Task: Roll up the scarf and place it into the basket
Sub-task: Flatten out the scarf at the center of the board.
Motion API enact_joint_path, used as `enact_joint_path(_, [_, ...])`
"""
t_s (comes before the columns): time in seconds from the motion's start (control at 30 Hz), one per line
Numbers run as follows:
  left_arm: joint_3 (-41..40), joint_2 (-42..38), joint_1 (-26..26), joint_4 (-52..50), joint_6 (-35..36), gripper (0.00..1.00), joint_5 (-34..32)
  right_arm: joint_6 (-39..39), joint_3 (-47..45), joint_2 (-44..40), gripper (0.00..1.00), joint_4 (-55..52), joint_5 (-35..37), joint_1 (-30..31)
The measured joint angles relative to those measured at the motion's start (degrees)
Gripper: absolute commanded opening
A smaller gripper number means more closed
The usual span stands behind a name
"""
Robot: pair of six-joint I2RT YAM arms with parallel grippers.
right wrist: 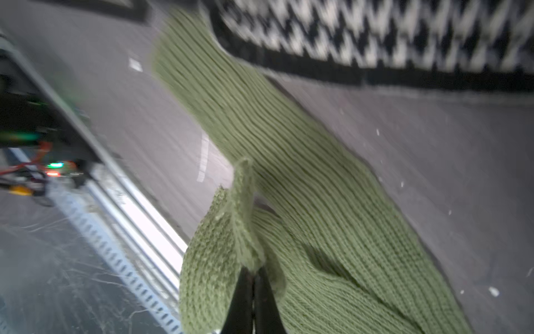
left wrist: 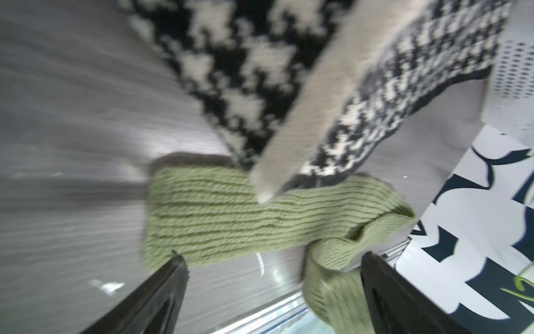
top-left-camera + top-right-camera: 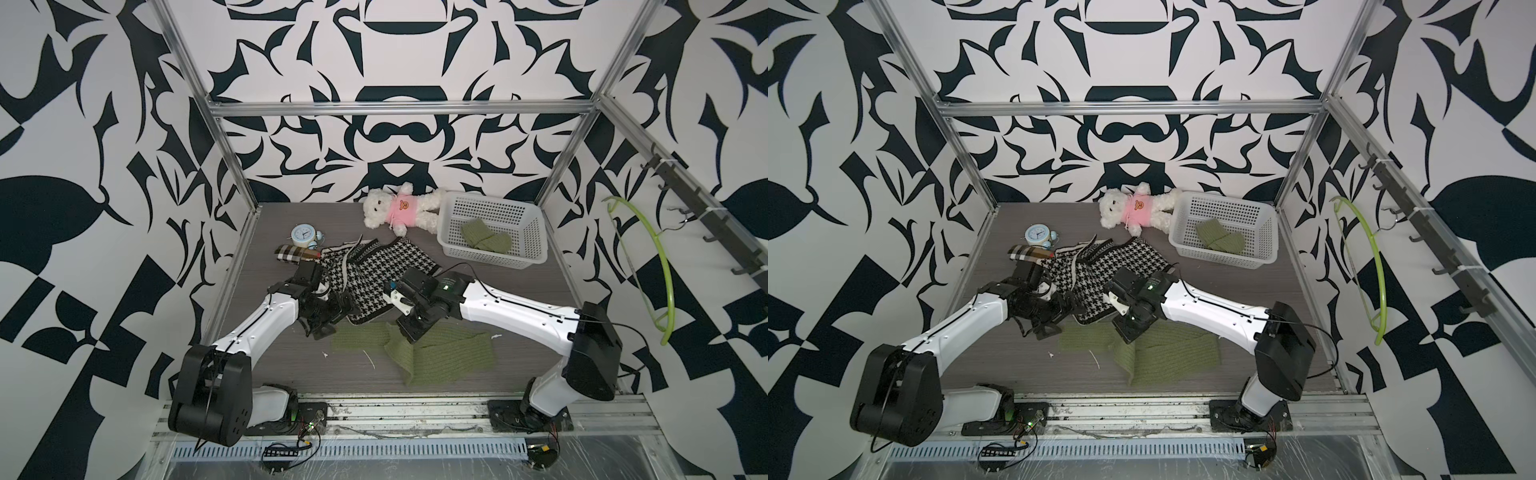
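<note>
The green knit scarf (image 3: 449,353) (image 3: 1175,353) lies mostly flat near the table's front edge, with a fold raised at its middle. My right gripper (image 3: 409,332) (image 3: 1128,332) (image 1: 253,274) is shut on that fold of the scarf (image 1: 289,162). Above the scarf's left end (image 2: 231,214) my left gripper (image 3: 322,330) (image 3: 1044,330) (image 2: 271,254) hangs open, with nothing between its fingers. The white perforated basket (image 3: 528,232) (image 3: 1262,237) stands at the back right. Inside it lies a rolled green knit piece (image 3: 486,237) (image 3: 1219,237).
A black-and-white houndstooth scarf (image 3: 374,274) is spread in the middle, its edge over the green one. At the back left sit a plaid roll (image 3: 293,253) and a blue alarm clock (image 3: 302,237). A white teddy bear (image 3: 399,208) lies left of the basket.
</note>
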Motion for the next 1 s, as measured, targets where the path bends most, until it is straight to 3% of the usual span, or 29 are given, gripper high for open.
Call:
enact_joint_path(0.23, [-3.13,4.74,-5.64,7.63,-5.01,0.99,0.68,3.78,-7.5,6.88,0.0,0.26,5.03,-6.43])
enact_joint_path(0.4, [-5.07,5.88,-9.6,10.93,-9.14,0.99,0.66,7.8,-7.39,10.16,0.0,-2.71,13.55,-8.17])
enact_joint_path(0.57, [-7.04,3.91,-18.91,14.43,-14.58,0.99,-1.38,10.21,-7.45,9.73,0.0,-6.47,21.11,-9.7])
enact_joint_path(0.77, [-7.08,3.23,-23.93,14.56,-18.16,0.99,-3.13,8.72,-6.64,3.39,0.0,-9.68,25.33,-11.1])
enact_joint_path(1.0, [-1.33,-0.24,-20.79,4.94,-14.4,0.99,-7.58,5.11,4.48,-11.41,0.0,-15.15,25.92,-10.75])
